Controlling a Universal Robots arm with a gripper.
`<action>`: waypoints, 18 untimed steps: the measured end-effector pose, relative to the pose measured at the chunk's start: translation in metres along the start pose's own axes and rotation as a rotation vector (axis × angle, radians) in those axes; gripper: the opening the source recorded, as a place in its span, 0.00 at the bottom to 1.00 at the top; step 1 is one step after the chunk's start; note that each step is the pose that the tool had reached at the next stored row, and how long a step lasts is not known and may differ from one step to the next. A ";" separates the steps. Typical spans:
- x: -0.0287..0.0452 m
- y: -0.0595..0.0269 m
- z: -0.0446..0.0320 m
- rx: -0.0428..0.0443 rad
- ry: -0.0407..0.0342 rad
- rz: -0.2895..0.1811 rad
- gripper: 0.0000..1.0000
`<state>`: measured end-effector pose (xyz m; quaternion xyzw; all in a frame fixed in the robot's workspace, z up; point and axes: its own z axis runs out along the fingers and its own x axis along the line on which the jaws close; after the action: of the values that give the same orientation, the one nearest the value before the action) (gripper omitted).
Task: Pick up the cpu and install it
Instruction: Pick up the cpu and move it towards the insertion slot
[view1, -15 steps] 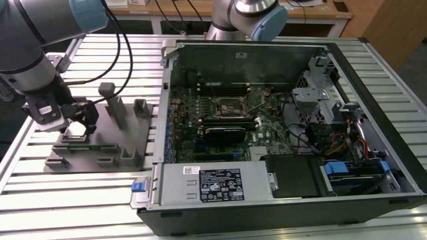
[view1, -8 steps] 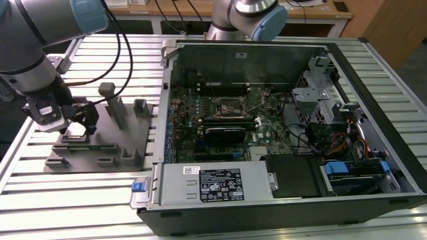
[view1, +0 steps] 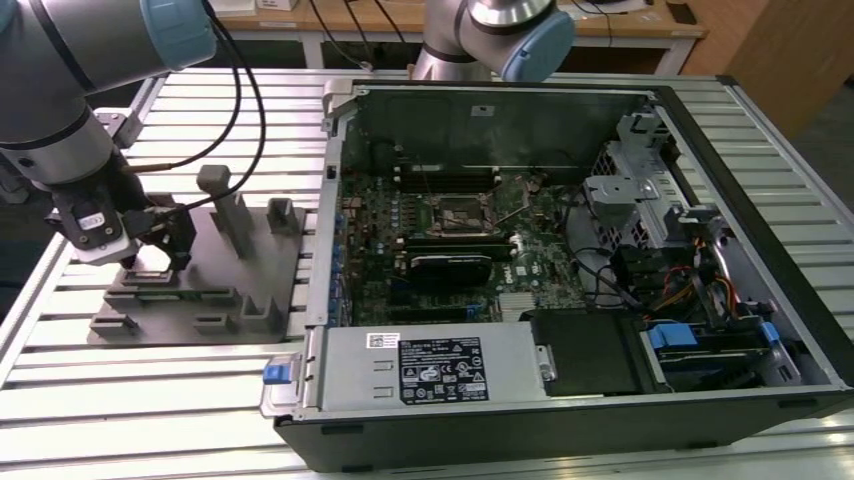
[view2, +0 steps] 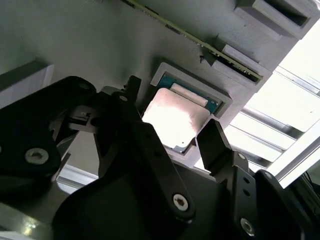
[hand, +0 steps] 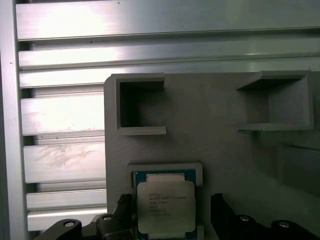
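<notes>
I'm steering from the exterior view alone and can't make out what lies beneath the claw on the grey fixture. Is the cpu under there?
Observer: Yes. In the first wrist view the cpu lies flat in a framed pocket of the grey fixture plate.
Operator: Is the claw gripping it?
Observer: No. The claw is open, with one finger on each side of the cpu and a gap showing on both sides.
Operator: Which face is up?
Observer: The silver metal top faces up in both wrist views.
</notes>
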<state>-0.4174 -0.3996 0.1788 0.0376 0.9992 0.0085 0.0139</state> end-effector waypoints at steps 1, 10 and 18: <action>0.0000 0.0000 0.0000 0.0000 0.0000 0.000 0.75; 0.0001 0.0000 -0.0009 -0.0009 0.0000 0.002 0.68; 0.0003 -0.0001 -0.0017 -0.0009 0.0003 0.007 0.68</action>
<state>-0.4178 -0.3997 0.1805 0.0413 0.9990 0.0090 0.0137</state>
